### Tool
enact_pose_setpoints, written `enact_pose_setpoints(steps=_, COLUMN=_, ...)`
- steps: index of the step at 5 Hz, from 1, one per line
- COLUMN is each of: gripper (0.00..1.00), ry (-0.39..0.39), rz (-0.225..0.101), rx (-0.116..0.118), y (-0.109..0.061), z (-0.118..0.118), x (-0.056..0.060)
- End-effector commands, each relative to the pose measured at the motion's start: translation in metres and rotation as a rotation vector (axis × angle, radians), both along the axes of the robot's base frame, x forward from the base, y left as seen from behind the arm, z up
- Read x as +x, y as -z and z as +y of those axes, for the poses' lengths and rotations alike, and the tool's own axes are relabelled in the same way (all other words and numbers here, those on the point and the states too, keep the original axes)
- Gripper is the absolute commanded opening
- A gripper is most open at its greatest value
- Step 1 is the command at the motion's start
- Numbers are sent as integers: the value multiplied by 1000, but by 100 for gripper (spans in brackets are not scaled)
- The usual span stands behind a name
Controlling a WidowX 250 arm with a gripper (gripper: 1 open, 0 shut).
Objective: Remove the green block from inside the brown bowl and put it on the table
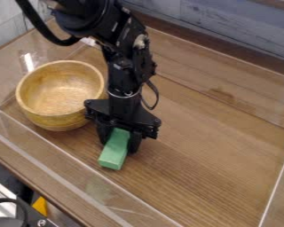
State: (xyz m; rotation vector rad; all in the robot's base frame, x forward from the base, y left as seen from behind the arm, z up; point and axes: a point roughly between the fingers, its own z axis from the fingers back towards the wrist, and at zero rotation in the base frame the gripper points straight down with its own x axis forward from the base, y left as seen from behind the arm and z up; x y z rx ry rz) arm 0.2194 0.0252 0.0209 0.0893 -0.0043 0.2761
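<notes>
No legible text or markings anywhere

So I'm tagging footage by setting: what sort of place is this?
Probably a robot lab workcell: a wood-grain table edged by clear acrylic walls, with one black arm handling a green block beside a wooden bowl.

I see the green block (116, 152), a small bright bar, tilted with its lower end at or just above the bench (216, 115) and its upper end hidden under the arm. It sits just right of the brown bowl (59, 94) and nearer the front. The round tan wooden bowl stands upright, its pale inside bare.
</notes>
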Motion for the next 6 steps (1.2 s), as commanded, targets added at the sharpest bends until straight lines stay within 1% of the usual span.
enact_pose_setpoints(steps=1, gripper=0, ry=-28, rz=-18, rx=0, y=-3, z=7, x=3)
enact_pose_setpoints(steps=3, gripper=0, ry=-102, rz=-12, rx=-6, y=-2, z=-2, x=8)
enact_pose_setpoints(steps=5, gripper=0, ry=59, rz=-10, rx=-6, y=-15, z=-20, x=8)
enact_pose_setpoints(steps=6, gripper=0, ry=80, rz=-10, rx=-1, y=-18, z=-15, x=11)
